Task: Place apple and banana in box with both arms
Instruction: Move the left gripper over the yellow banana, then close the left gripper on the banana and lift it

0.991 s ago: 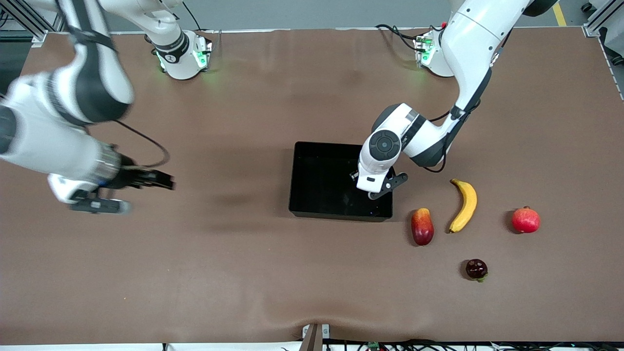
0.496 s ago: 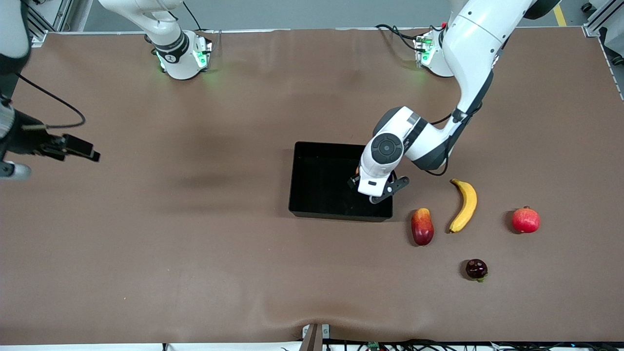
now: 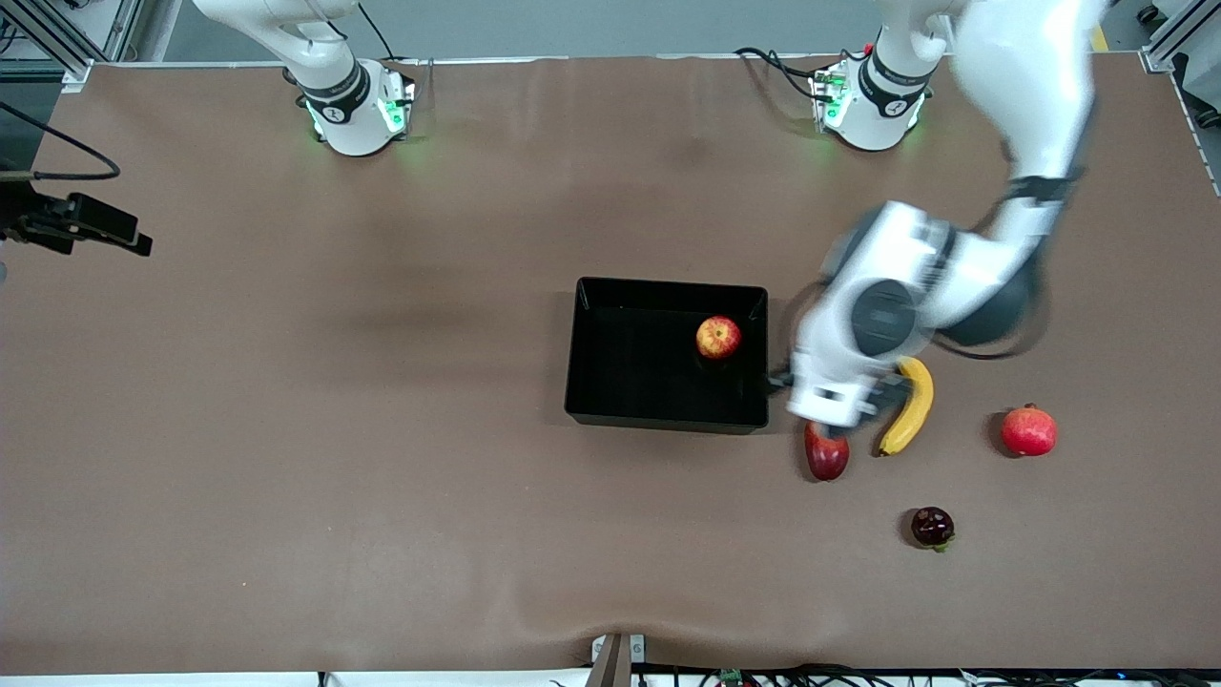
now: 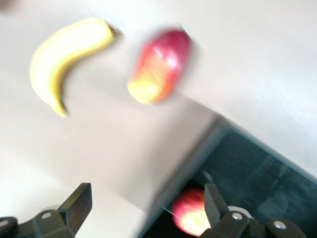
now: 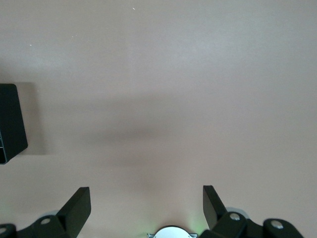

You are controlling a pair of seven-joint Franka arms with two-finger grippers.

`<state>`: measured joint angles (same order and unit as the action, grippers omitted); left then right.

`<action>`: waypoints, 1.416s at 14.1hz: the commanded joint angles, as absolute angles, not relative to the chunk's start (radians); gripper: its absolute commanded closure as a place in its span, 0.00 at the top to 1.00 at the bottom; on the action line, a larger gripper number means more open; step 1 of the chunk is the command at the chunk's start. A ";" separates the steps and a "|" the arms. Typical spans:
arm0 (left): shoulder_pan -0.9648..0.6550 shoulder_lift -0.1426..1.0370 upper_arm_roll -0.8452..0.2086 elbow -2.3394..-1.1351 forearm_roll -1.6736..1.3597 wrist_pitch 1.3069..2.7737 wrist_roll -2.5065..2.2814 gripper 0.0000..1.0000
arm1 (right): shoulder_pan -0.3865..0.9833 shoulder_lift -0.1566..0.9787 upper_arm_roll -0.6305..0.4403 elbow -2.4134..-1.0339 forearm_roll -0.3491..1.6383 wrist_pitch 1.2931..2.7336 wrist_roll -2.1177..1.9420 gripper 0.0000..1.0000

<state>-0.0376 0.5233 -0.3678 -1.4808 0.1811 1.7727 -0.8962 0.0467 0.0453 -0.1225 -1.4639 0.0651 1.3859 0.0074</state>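
The apple, red with yellow patches, lies in the black box near the wall at the left arm's end; it also shows in the left wrist view. The yellow banana lies on the table beside the box, apart from it. My left gripper is over the table between the box and the banana; in the left wrist view it is open and empty, with the banana ahead. My right gripper is up at the right arm's end of the table, open and empty in the right wrist view.
A red-yellow mango lies between the box and the banana, partly under my left hand. A uniformly red round fruit and a small dark fruit lie toward the left arm's end. A box corner shows in the right wrist view.
My left gripper has let go of the apple in the box and swung out toward the mango and banana. My right arm has drawn back to its end of the table.
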 commanded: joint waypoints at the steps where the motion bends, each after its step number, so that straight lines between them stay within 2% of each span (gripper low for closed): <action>1: 0.099 0.535 -0.376 -1.546 0.271 1.776 -0.711 1.00 | 0.012 0.015 -0.089 -1.468 0.031 1.370 0.024 1.00; 3: 0.199 0.578 -0.382 -1.586 0.339 1.831 -0.611 1.00 | 0.018 0.015 -0.084 -1.468 -0.006 1.370 0.029 1.00; 6: 0.274 0.577 -0.383 -1.705 0.347 1.983 -0.552 1.00 | 0.009 0.015 -0.057 -1.483 -0.038 1.379 0.032 1.00; 9: 0.337 0.549 -0.403 -1.773 0.336 2.019 -0.389 1.00 | 0.009 0.018 -0.058 -1.485 -0.025 1.382 0.031 1.00; 12: 0.394 0.543 -0.475 -1.848 0.336 2.084 -0.356 1.00 | 0.009 0.025 -0.058 -1.496 -0.023 1.428 0.018 1.00; 16: 0.434 0.537 -0.485 -1.914 0.345 2.193 -0.208 1.00 | 0.015 0.029 -0.058 -1.500 -0.023 1.447 0.023 1.00; 19: 0.439 0.574 -0.482 -1.916 0.347 2.259 -0.172 0.88 | 0.011 0.038 -0.058 -1.513 -0.015 1.462 0.025 1.00; 20: 0.439 0.587 -0.482 -1.914 0.347 2.261 -0.172 0.76 | 0.012 0.044 -0.060 -1.513 -0.005 1.465 0.022 1.00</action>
<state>0.4246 0.5795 -0.4673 -1.8922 0.3275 2.2275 -0.1806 0.0353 0.0375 -0.0767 -1.5058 -0.0163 1.4515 0.0192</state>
